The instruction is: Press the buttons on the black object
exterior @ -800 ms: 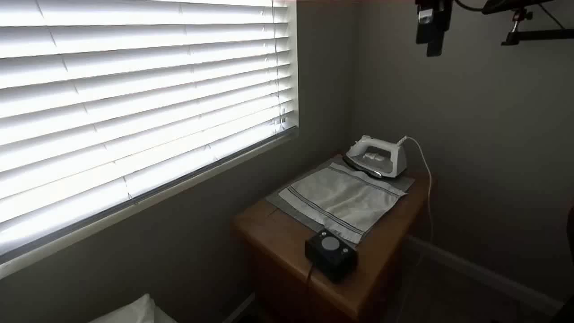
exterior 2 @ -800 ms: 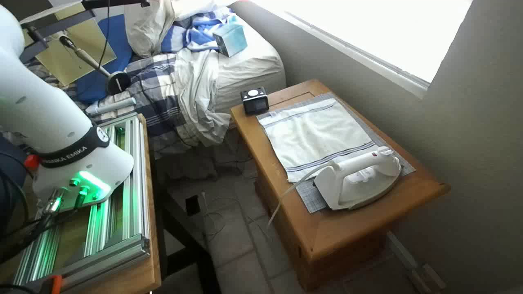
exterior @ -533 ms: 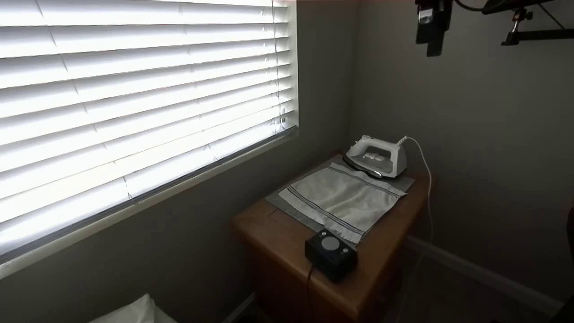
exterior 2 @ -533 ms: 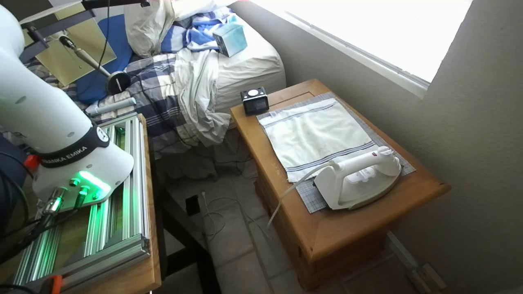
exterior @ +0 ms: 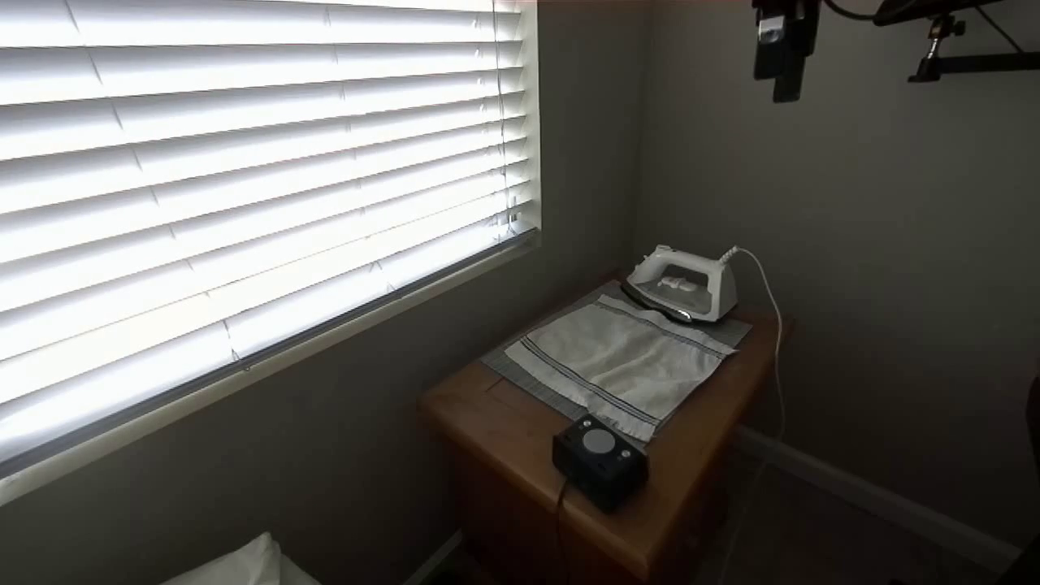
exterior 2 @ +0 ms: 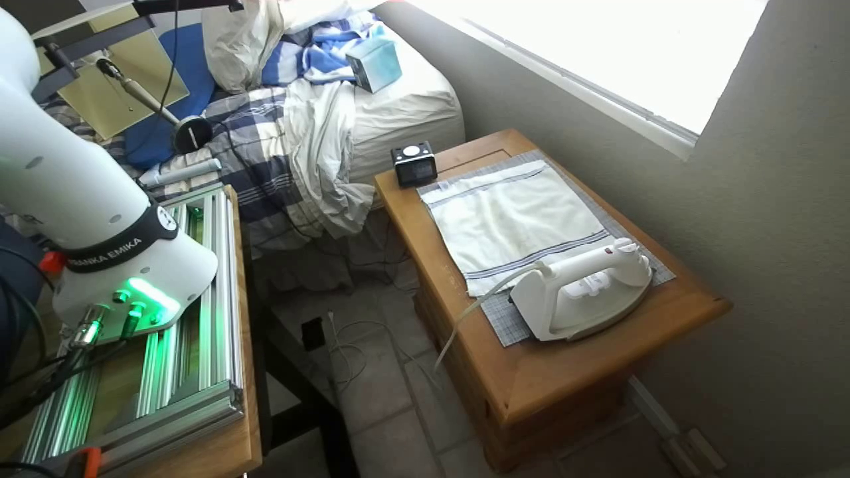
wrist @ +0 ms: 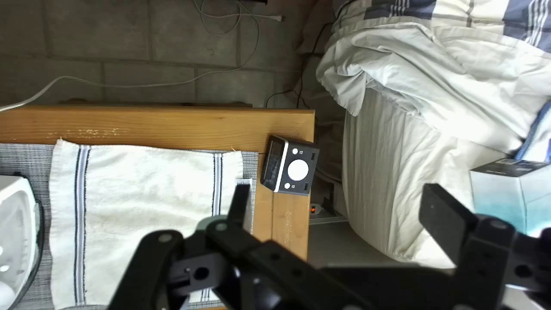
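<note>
Well below the gripper (wrist: 338, 206), one black boxy device (wrist: 289, 158) with one large round white button (wrist: 297, 170) and two smaller ones (wrist: 287, 186) sits on the brown wooden tabletop (wrist: 193, 129); one white striped cloth (wrist: 146, 189) and one white clothes iron (wrist: 17, 232) lie below too, off to one side. The gripper's fingers (wrist: 443, 219) stand wide apart, well clear of them all.

Below the gripper (wrist: 338, 200), the wooden table (exterior 2: 558, 368) carried the black object (wrist: 290, 165) and a grey mat (exterior 2: 508, 322); farther from the gripper, the iron (exterior 2: 541, 305) perhaps touched the table too.
</note>
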